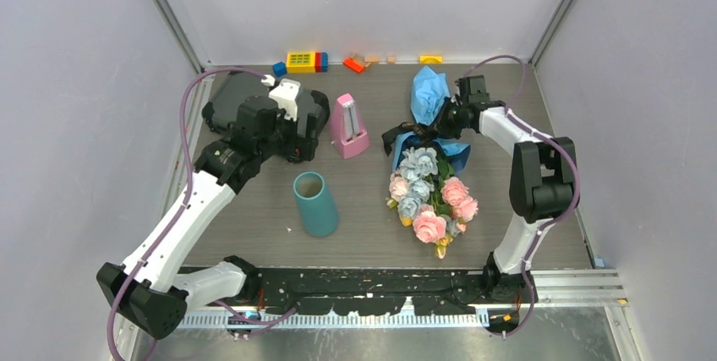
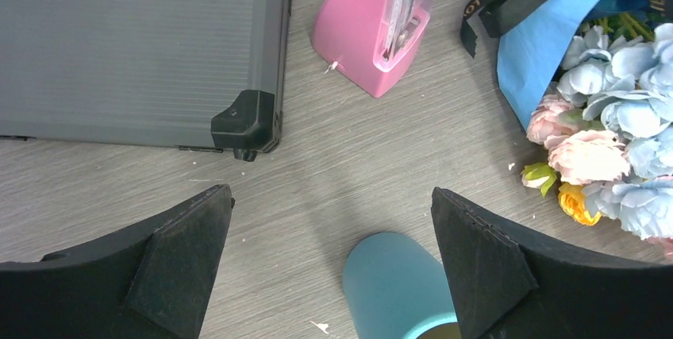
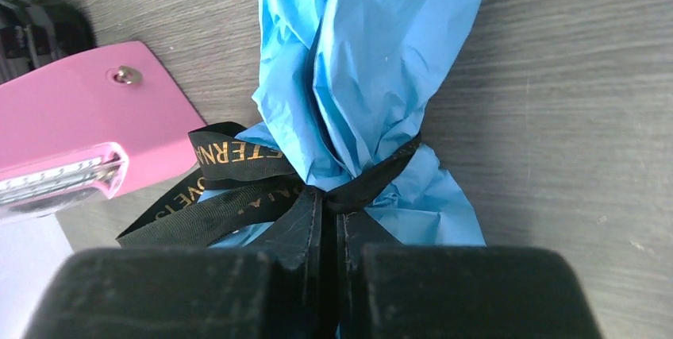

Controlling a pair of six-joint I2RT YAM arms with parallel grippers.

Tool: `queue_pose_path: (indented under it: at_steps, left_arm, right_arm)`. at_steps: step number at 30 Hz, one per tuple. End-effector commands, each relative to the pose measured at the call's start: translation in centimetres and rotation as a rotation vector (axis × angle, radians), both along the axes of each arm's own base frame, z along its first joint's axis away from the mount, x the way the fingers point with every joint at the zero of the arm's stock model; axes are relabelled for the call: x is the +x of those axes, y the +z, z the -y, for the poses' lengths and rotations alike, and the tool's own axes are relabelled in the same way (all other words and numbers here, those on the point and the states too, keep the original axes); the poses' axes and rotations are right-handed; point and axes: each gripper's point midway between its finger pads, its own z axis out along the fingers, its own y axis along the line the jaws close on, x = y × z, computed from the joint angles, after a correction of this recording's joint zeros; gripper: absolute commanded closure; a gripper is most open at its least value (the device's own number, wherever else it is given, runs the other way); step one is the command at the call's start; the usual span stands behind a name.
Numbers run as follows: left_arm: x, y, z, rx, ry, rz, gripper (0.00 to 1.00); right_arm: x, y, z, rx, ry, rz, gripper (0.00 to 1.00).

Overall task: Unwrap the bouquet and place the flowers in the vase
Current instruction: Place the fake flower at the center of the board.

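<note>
The teal vase (image 1: 314, 203) stands upright on the table (image 1: 254, 234), its round mouth facing up and only its own dark inside showing. All the flowers (image 1: 429, 196) lie outside it, in the bouquet (image 1: 427, 177) flat on the table at the vase's 3 o'clock. The pink, pale blue and yellow blooms point toward 6 o'clock, and the blue paper (image 1: 429, 95) runs out toward 12 o'clock. The black ribbon (image 3: 238, 196) is knotted round the pinched neck of the paper.

The right arm reaches from its base at 5 o'clock, elbow high at the table's 3 o'clock edge, forearm angled in toward the neck of the bouquet. The right gripper (image 3: 332, 236) has its two fingers pressed together on the black ribbon right at the knot, with the paper bunched just past them.

The left arm stretches from 7 o'clock up toward 11 o'clock, its wrist over a grey case (image 2: 135, 45). The left gripper (image 2: 333, 220) hangs above bare table with its fingers (image 2: 182, 263) spread fully apart and nothing between them. The vase rim is just below it in the wrist view.

A pink metronome (image 1: 348, 126) stands at the vase's 1 o'clock, between the case and the bouquet. Toy blocks (image 1: 303, 61) line the far edge at 12 o'clock.
</note>
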Motion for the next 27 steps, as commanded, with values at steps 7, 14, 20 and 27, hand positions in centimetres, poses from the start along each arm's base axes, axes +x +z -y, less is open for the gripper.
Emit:
queue_pose_path:
  at_steps: [7,14,20,27]
  left_arm:
    - [0.4,-0.1,0.9,-0.024,-0.043,0.024,0.00]
    - [1.1,-1.5,0.6,0.003,-0.025,0.032,0.00]
    - [1.2,-1.1,0.7,-0.003,-0.041,0.082,0.00]
    - [1.2,-0.9,0.2,0.006,-0.031,0.123,0.00]
  right_arm:
    - [2.6,1.8,-0.2,-0.089,0.026,0.126,0.56]
    - [1.2,6.0,1.4,-0.158,-0.006,0.171,0.35]
    - [-1.4,9.8,3.7,-0.246,-0.040,0.205,0.25]
    - [-4.3,11.0,3.5,-0.209,-0.023,0.174,0.24]
